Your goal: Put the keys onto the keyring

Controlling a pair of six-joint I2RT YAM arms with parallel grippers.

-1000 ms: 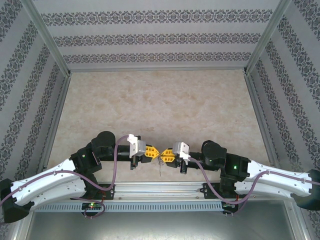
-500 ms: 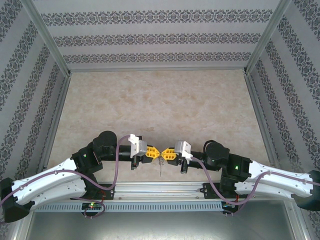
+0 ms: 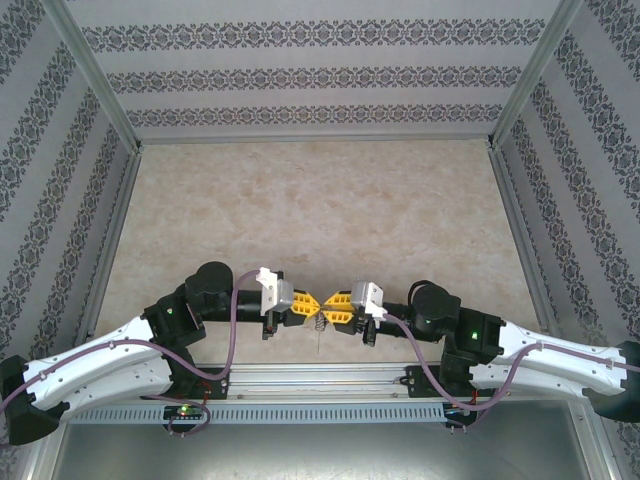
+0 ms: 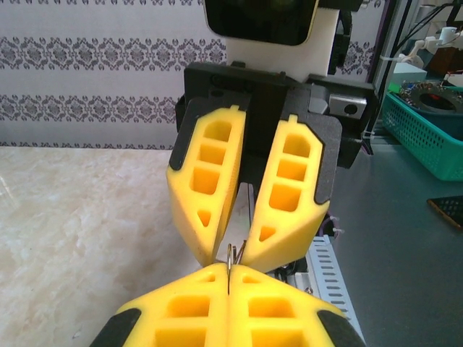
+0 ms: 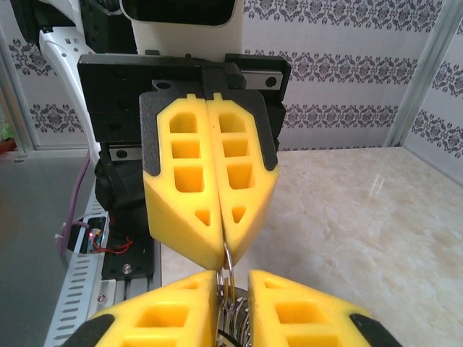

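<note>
Wire from the keyring [image 4: 233, 253] poked up as a small thin loop out of the seam of the left gripper [image 4: 228, 280], which was clenched, its yellow fingers [image 4: 181, 311] pressed flat against each other and pinching the ring between them. The right gripper [image 5: 233, 296] faced it tip to tip with its own fingers [image 5: 304, 311] slightly parted, and the ring's stacked coils lay in the gap between them. Whether those pads pressed on the metal or stood just clear of it, I could not tell. Seen from above, the two arms met nose to nose over the near edge of the marbled table [image 3: 320, 200], midway between their bases, and the keyring showed as a small grey tangle between the yellow tips. Patterned walls [image 3: 320, 60] closed in the table on three sides.
</note>
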